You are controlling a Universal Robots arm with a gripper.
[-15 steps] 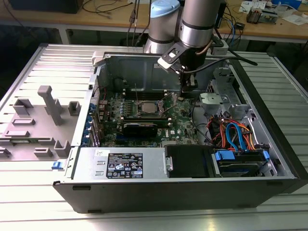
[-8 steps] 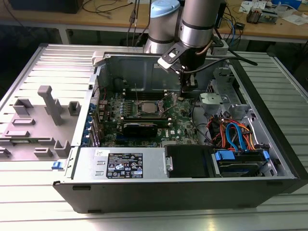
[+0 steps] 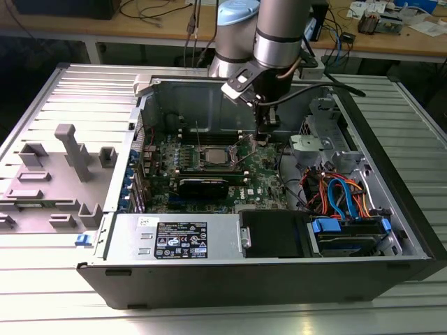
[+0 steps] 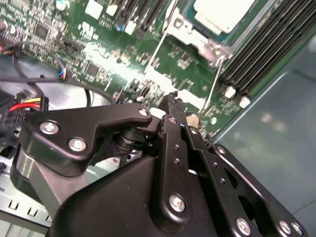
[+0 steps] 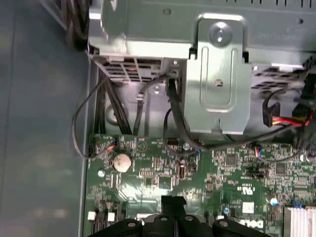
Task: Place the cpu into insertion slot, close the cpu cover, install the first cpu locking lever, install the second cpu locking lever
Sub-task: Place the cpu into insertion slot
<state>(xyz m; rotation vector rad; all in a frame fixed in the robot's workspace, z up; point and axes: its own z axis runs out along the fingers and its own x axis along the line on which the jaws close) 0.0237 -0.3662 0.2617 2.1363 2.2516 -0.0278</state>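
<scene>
The cpu (image 3: pixel 214 157) shows its silvery top in the insertion slot (image 3: pixel 202 166) on the green motherboard (image 3: pixel 262 185). In the second wrist view the cpu (image 4: pixel 223 13) lies inside the silver cpu cover (image 4: pixel 189 31). Two thin wire locking levers (image 4: pixel 159 47) (image 4: pixel 214 81) run out from the socket's corners. One lever (image 3: pixel 198 136) sticks up behind the socket in the exterior view. My gripper (image 3: pixel 262 138) hangs just beyond the socket toward the exterior view's right, low over the board. Its black fingertips (image 4: pixel 173 101) (image 5: pixel 173 201) are pressed together with nothing visibly between them.
The open computer case (image 3: pixel 279 279) has tall walls around the board. Orange and blue cables (image 3: pixel 335 192) and a drive cage (image 3: pixel 349 234) fill the exterior view's right. A metal bracket (image 5: pixel 219 74), black cables (image 5: pixel 177 123) and a coin battery (image 5: pixel 122 161) lie ahead of the fingertips.
</scene>
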